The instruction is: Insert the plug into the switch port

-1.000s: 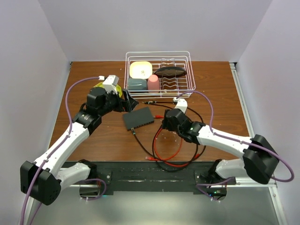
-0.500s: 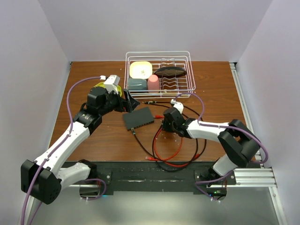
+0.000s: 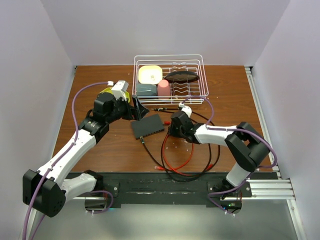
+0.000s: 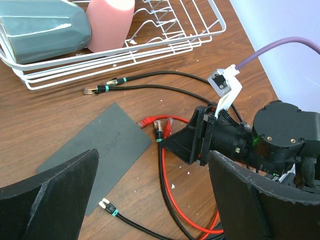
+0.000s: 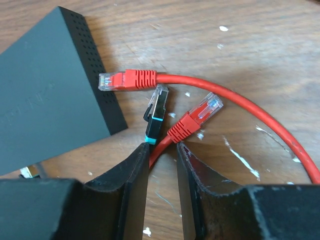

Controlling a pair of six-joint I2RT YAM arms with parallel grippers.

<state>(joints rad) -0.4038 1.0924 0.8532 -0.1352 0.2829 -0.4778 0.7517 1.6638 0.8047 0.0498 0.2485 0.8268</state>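
Note:
The flat black switch (image 3: 148, 126) lies mid-table and shows in both wrist views (image 4: 95, 155) (image 5: 45, 95). A black plug with a teal band (image 5: 156, 117) and two red plugs (image 5: 125, 80) (image 5: 197, 117) lie just off its right end. My right gripper (image 5: 163, 147) is low over the table right in front of them, also shown in the top view (image 3: 172, 127). Its jaws stand a narrow gap apart, with a red cable running into the gap and bare wood showing between them. My left gripper (image 4: 153, 165) is wide open and empty above the switch's far-left side (image 3: 137, 110). The sockets show along the switch's near edge in the top view.
A white wire rack (image 3: 170, 60) at the back holds a yellow plate, a grey cup, a pink cup and a dark oval dish. Another teal-banded black plug (image 4: 106, 205) lies by the switch's near edge. Red and black cables (image 3: 180, 160) loop in front.
My right gripper has moved left to the plugs by the switch's right end, its arm folding up behind it. The left arm and the switch have not moved.

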